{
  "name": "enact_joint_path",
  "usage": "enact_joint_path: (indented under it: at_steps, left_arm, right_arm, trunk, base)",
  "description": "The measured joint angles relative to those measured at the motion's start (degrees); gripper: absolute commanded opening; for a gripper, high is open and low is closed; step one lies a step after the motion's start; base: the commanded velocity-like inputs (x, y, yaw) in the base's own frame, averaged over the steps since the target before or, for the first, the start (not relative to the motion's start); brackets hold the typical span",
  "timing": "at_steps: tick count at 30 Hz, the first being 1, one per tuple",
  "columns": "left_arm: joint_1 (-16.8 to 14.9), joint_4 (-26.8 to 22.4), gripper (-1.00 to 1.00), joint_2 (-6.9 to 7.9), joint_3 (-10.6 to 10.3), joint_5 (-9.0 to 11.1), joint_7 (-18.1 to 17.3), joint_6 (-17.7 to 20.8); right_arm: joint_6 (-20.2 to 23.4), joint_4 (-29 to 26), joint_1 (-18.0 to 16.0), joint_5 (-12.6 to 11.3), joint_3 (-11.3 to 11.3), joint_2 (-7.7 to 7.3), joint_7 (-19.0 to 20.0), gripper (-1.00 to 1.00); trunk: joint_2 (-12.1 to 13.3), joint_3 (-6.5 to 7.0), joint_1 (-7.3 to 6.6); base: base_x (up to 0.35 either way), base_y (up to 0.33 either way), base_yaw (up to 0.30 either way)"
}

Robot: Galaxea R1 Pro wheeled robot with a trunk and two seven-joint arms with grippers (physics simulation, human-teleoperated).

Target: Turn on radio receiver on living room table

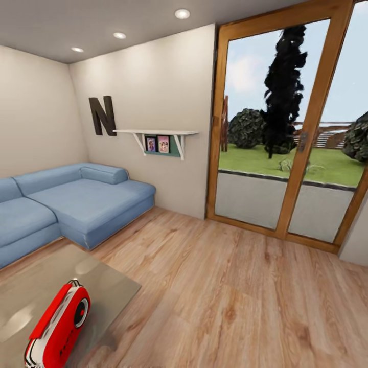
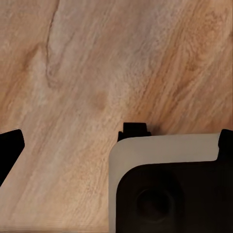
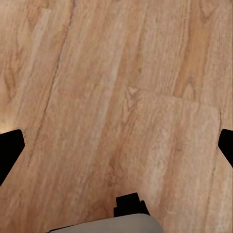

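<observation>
Head view: the radio receiver (image 1: 58, 327) stands upright on the table (image 1: 110, 289), at the lower left corner of the frame, its red face and round dial turned toward the right, its lower end cut by the frame edge. The glossy grey tabletop is itself cropped at left and bottom. Behind it a blue L-shaped sofa (image 1: 71, 202) runs along the wall, its left part cut off. A dark letter N (image 1: 102, 116) hangs on the wall; that is the one legible piece of writing. A white shelf (image 1: 156, 134) beside it carries two small framed pictures (image 1: 157, 144), too small to read. A wood-framed glass door (image 1: 291, 128) at right looks onto lawn and a dark tree. Light wood floor (image 1: 230, 301) covers the rest. Left wrist view: the left gripper (image 2: 116, 145) hangs over wood flooring, dark fingertips at the two frame edges, set wide apart with nothing between them; a white and black part of the robot sits below it. The radio's position relative to this gripper cannot be judged here. Right wrist view: the right gripper (image 3: 116, 145) also spread wide over bare planks, tips at both edges, a white-edged robot part under it.
</observation>
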Motion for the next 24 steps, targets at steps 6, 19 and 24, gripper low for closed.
enact_joint_path:
  at_steps: [6,19,24]
  left_arm:
    - [0.0,0.0,1.0,-0.02,0.0,0.0,0.0,0.0]
    - [0.0,0.0,1.0,-0.05,0.0,0.0,0.0,0.0]
    - [0.0,0.0,1.0,-0.05,0.0,-0.1,0.0,0.0]
  right_arm:
    - [0.0,0.0,0.0,0.0,0.0,-0.01,0.0,1.0]
    - [0.0,0.0,0.0,0.0,0.0,-0.01,0.0,1.0]
    - [0.0,0.0,0.0,0.0,0.0,0.0,0.0,1.0]
  trunk:
    - [0.0,0.0,0.0]
    - [0.0,-0.16,0.0]
    - [0.0,-0.27,0.0]
  base:
    - [0.0,0.0,0.253]
    - [0.0,0.0,0.253]
    - [0.0,0.0,0.253]
